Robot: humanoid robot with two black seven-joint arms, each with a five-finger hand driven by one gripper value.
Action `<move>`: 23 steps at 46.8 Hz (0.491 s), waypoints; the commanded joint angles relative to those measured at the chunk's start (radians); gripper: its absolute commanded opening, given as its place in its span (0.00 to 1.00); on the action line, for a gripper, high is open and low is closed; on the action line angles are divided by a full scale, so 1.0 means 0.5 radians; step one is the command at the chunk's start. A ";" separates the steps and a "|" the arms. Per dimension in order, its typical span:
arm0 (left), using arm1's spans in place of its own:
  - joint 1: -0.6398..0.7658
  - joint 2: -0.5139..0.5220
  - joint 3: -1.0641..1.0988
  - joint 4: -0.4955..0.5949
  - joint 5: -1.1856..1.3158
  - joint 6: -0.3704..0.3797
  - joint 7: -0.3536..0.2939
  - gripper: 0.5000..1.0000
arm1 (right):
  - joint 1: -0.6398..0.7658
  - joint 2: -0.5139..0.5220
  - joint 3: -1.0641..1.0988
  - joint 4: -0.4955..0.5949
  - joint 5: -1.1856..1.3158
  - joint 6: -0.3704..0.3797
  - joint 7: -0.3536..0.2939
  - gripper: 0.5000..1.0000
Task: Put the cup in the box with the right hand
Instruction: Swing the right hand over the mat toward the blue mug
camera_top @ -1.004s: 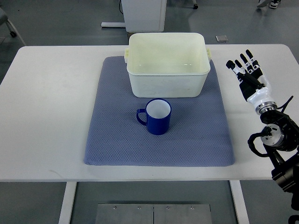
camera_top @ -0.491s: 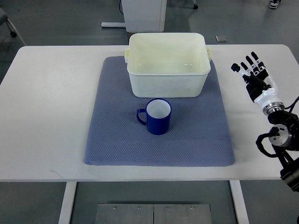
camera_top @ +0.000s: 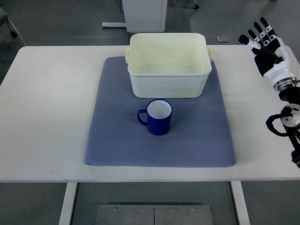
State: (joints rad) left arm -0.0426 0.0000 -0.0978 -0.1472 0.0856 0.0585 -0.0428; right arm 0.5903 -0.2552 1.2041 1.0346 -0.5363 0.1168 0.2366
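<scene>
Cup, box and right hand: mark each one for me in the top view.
cup [camera_top: 159, 123], top view, on its blue outer wall.
box [camera_top: 168, 86], top view, on its near outer wall.
right hand [camera_top: 266, 44], top view, on the palm, fingers spread.

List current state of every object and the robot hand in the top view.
Cup: upright, empty, on the mat, handle to picture left, not grasped.
Box: open-topped, empty, on the mat's far edge.
Mat: flat on the table.
Right robot hand: fingers spread, empty, at the table's far right corner, apart from the cup.
</scene>
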 commanded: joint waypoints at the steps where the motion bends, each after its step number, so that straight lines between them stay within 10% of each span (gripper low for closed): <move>1: 0.002 0.000 -0.004 0.000 0.001 0.000 0.000 1.00 | 0.007 -0.029 -0.006 0.078 -0.001 0.030 -0.004 1.00; 23: -0.001 0.000 0.002 0.000 -0.002 0.000 0.000 1.00 | 0.111 -0.296 -0.509 0.585 -0.139 0.113 0.012 0.97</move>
State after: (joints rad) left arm -0.0428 0.0000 -0.0983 -0.1472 0.0860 0.0584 -0.0428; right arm 0.6408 -0.4030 0.9737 1.3104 -0.5833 0.1736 0.2414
